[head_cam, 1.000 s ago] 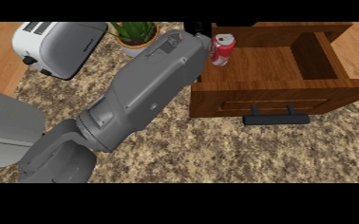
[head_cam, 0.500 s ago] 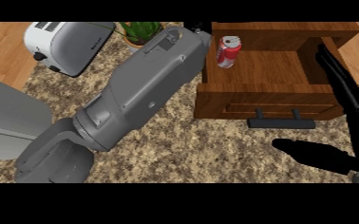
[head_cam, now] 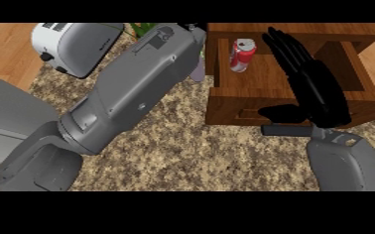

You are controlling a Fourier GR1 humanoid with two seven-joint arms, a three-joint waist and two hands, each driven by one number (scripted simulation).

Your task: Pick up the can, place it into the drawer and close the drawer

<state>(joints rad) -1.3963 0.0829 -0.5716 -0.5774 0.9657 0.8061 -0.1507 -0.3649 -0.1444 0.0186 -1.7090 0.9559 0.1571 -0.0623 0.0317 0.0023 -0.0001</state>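
**Red can stands in the open drawer, black hand spread over it**

The slim red metal can with its silver top (head_cam: 242, 54) stands upright inside the open brown wooden drawer (head_cam: 227, 104), on the smooth plank floor near the left wall and toward the back. The drawer is a plain box of warm, grained wood, pulled out over the speckled brown-and-cream stone worktop (head_cam: 212, 153), with a dark bar-shaped handle (head_cam: 287, 129) on its front face.

The right hand (head_cam: 315, 87), glossy black, lies above the drawer's right half with its long fingers (head_cam: 282, 42) straight and fanned apart, pointing toward the back; the thumb (head_cam: 282, 113) sticks out to the left over the front wall. It holds nothing and sits just beside the can, without touching it. Its smooth grey forearm (head_cam: 338, 161) comes up from the lower right corner.

The left forearm, a broad matte grey cylinder with panelled seams (head_cam: 139, 91), slants across the middle from the lower left up to the drawer's left rear corner. The left hand is hidden past the end of that forearm, so I cannot tell how its fingers stand.

At the upper left a rounded white and grey toaster (head_cam: 77, 44) rests on the worktop, with green leaves of a plant (head_cam: 141, 29) just beside it.
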